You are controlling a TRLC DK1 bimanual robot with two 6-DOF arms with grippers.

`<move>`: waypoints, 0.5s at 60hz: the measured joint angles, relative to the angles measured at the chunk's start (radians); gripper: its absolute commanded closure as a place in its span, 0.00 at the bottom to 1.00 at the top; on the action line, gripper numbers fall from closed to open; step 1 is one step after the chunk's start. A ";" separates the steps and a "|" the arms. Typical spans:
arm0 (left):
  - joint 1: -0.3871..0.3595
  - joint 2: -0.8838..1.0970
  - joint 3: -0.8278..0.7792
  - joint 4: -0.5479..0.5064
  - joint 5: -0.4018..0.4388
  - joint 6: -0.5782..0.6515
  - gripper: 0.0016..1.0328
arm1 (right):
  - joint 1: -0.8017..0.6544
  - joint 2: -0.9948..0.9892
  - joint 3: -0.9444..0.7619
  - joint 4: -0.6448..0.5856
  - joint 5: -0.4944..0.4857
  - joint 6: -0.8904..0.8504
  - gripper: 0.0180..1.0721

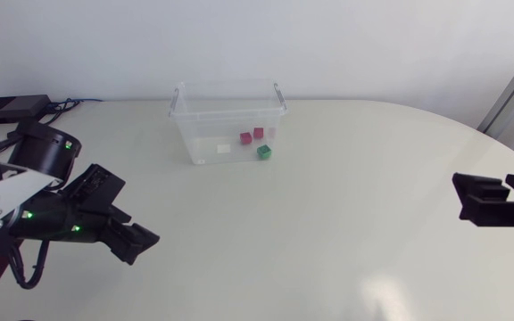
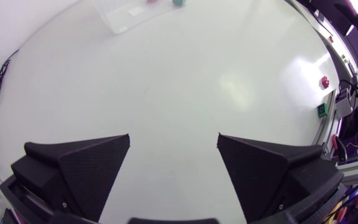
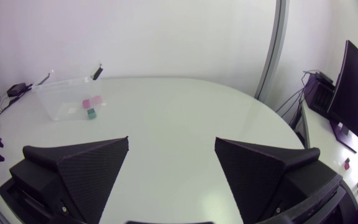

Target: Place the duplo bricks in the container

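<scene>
Bricks (image 1: 259, 133), red and green cubes, at clear plastic container (image 1: 230, 86); left pincer (image 2: 173, 135), right pincer (image 3: 171, 139) both apart.

Clear container (image 1: 205, 134) upright; two red bricks (image 1: 245, 138), green brick (image 1: 263, 152) inside

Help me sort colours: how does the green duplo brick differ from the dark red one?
The green duplo brick is bright green; the dark red duplo brick is crimson. The green brick lies nearer me than the red brick. Both are small blocks at the clear plastic container.
</scene>
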 measured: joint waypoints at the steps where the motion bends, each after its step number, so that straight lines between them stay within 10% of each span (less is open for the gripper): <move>1: 0.000 -0.005 -0.004 0.007 -0.002 -0.006 0.05 | -0.003 0.017 0.020 -0.023 0.000 0.005 0.05; 30: 0.000 -0.039 -0.054 0.156 -0.051 -0.044 0.06 | -0.009 0.429 0.397 -0.613 -0.173 0.050 0.05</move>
